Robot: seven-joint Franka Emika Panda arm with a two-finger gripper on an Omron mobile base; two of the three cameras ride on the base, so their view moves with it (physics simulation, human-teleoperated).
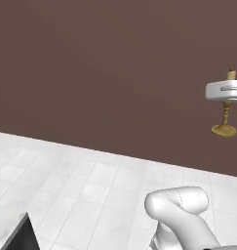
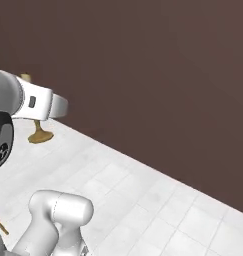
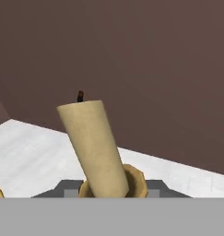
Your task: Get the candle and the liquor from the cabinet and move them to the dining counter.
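- Left base view: we see the candle (image 1: pixel 226 113) at the right edge, raised off the floor (image 1: pixel 90 195) and set against the dark brown wall (image 1: pixel 100 68).
- Its golden stem and round foot hang below the white hand of the arm (image 1: pixel 224 91), and the pale stick and dark wick poke up just above that hand.
- The foot of the candle touches nothing; the white tiled floor lies well below it.
- Below the candle, at the bottom right, rises a white elbow of the arm, and far from the candle, in the bottom left corner, we see a dark slanted edge (image 1: pixel 23 237) that we cannot identify.
- Right base view: the candle (image 2: pixel 40 133) sits at the left edge, its foot and a bit of stem showing beneath the white hand, and a sliver of the pale stick above it.
- The brown wall runs behind the candle and the tiled floor spreads below and to its right.
- Hand view: the candle (image 3: pixel 92 145) stands close before the camera, its stick leaning left toward the top, wick dark at the tip.
- The golden cup of the holder sits between the two grey fingers (image 3: pixel 67 188), which press against it from either side, so we read the fingers as clamped on the candle.
- Behind the candle lie the pale floor and the brown wall.
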